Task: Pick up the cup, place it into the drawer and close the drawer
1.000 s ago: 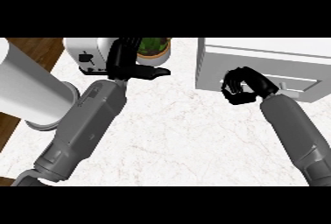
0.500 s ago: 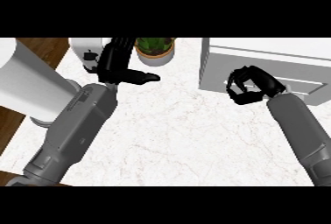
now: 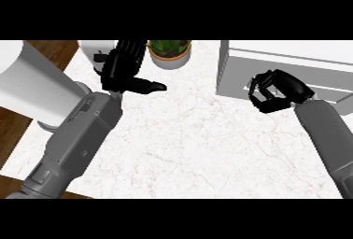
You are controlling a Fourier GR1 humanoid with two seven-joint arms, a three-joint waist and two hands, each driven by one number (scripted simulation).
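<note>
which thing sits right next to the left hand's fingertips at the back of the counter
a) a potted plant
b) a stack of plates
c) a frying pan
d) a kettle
a: the left hand reaches toward the far edge of the counter, and just to its right stands a small potted plant with green leaves in a pale round pot; no pan, plates or kettle show there.

Left hand (image 3: 124,65) reaches forward with straight fingers; right hand (image 3: 276,91) has its fingers curled.
</note>
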